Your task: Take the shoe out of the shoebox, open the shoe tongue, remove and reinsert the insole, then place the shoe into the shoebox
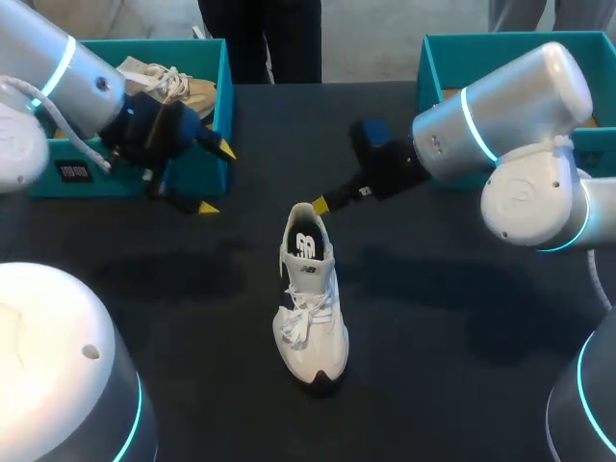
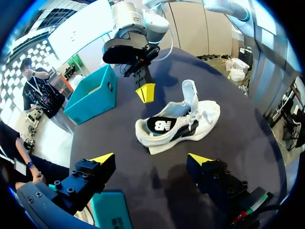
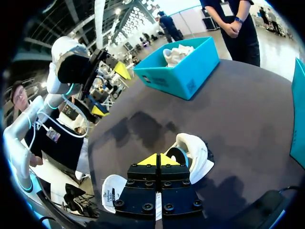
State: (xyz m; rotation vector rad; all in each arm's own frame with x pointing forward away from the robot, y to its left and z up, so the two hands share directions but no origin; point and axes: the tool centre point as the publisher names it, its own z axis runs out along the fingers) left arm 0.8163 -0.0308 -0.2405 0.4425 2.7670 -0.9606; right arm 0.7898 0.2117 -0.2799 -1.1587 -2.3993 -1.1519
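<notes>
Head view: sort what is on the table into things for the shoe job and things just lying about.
For the job: white shoe; left gripper, open; right gripper, shut, near its heel; left box or right box, cannot tell which.
Lying about: beige shoe in the left box.
</notes>
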